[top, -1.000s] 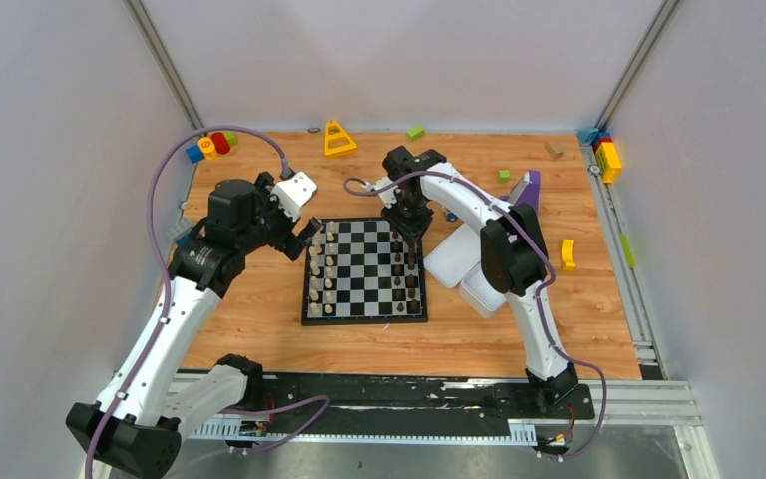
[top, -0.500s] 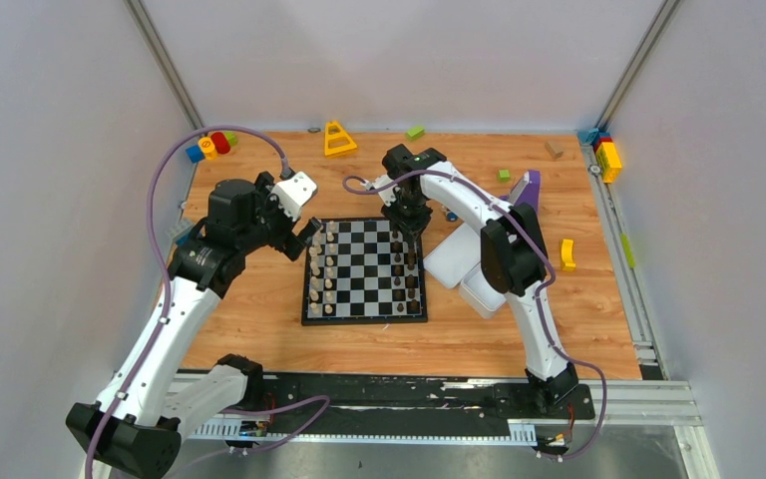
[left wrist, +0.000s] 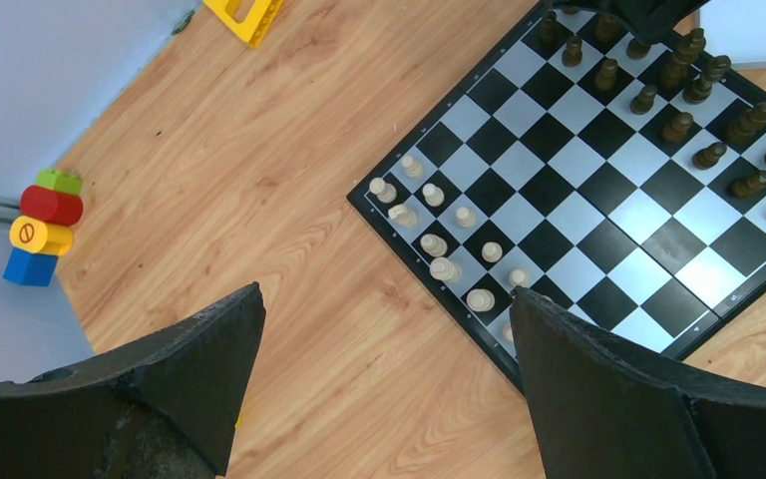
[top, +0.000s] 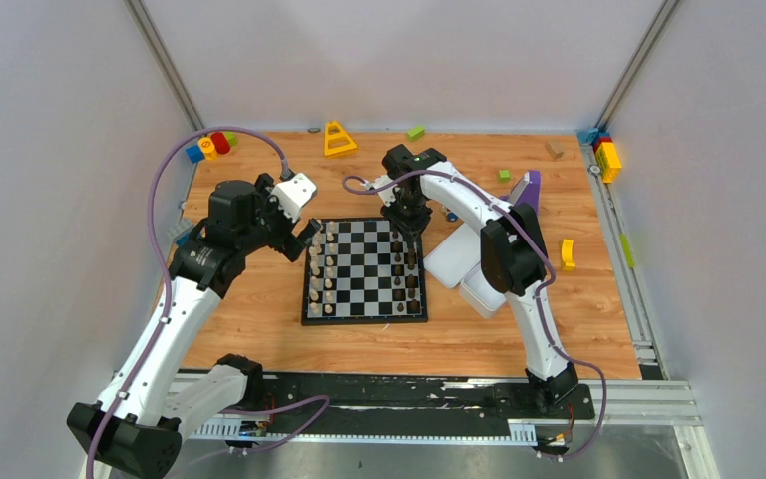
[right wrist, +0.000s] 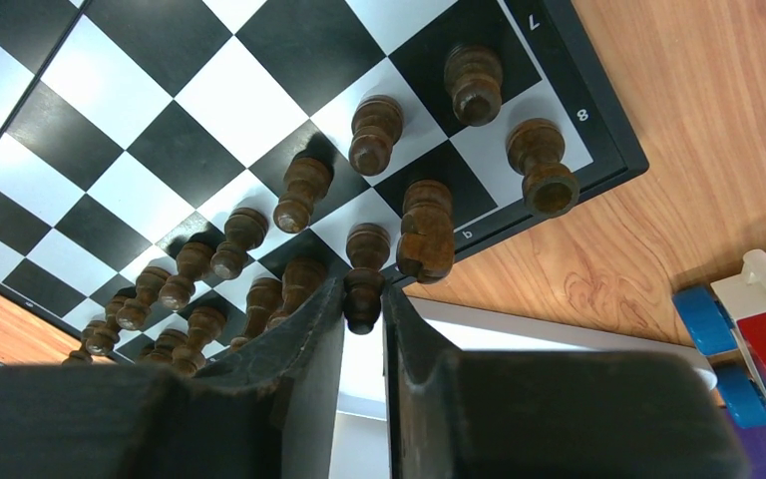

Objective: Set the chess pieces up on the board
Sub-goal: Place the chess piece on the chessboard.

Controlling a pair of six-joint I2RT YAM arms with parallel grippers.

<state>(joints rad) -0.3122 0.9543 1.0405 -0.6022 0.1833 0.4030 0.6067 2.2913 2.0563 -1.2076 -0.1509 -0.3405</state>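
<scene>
Placing dark men, I judge: right jaws pinch a dark piece (right wrist: 364,274) at the board (right wrist: 608,120) edge. Left jaws gape wide, empty. Next, seat it upright, clear of neighbours.

Overhead, two wrist close-ups; common board (top: 364,269)

I found the board (top: 364,299) centred on the table (top: 259,334), chess pieces (top: 326,271) lined along its left and right edges, a tray (top: 452,257) just right of it, toy blocks (top: 339,140) behind.

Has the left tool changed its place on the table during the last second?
No. In the top view the left tool hangs open at the same spot as before, just outside the far left corner of the board.
</scene>
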